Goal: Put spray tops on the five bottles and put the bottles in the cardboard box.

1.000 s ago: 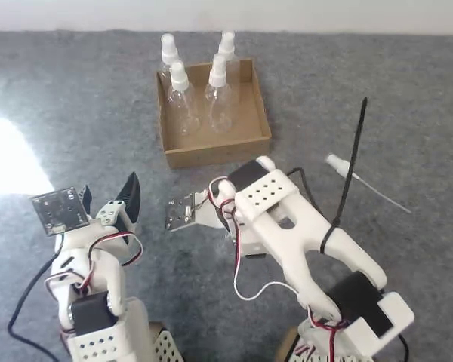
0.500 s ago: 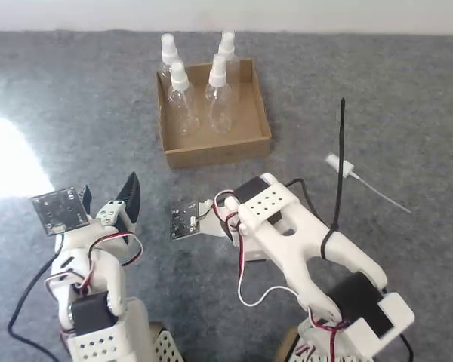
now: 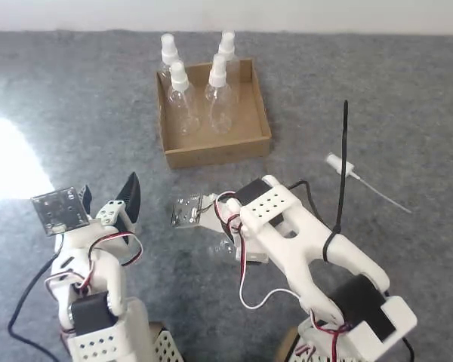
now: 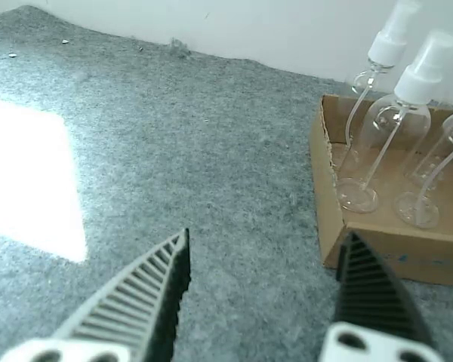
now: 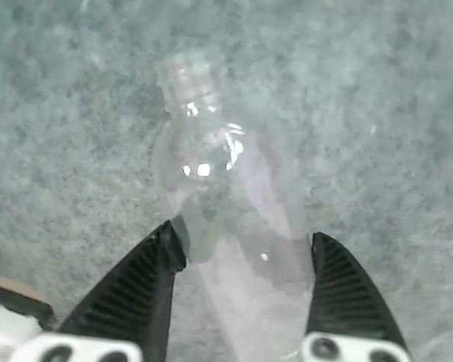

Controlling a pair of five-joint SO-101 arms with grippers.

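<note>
Bottle (image 5: 226, 181) without a spray top, clear, neck pointing away from the right end effector (image 5: 245, 237). Clamped there, one black finger (image 5: 147, 279) pressed to each side of the body. Low over the grey counter (image 3: 75, 98); cannot tell whether resting on it. From above, seen as a glint under the right arm (image 3: 302, 226), on the near side of the cardboard box (image 3: 211, 151) and apart from it.

Against a second ago: right arm drawn back a little from the box, toward its own base, with the glint of the bottle newly showing beneath it. Black cable tie (image 3: 341, 166) on that arm closer to upright than before. Left arm (image 3: 90, 256), box and its contents unmoved.

Four capped bottles (image 4: 389, 128) upright in the box, spray tops on, grouped toward its left side. Loose spray top (image 3: 338, 164) with a thin tube, flat on the counter to the right of the right arm, well apart from the box. Left end effector (image 4: 260, 294) hanging over the counter, fingers wide apart, gripping nothing; left of the right arm in the high view. Bright patch of light (image 3: 7, 162) on the counter at the far left. From above, most of the held bottle covered by the right arm.

Faint blue marks (image 4: 411, 260) on the box's near wall, too small to read.
</note>
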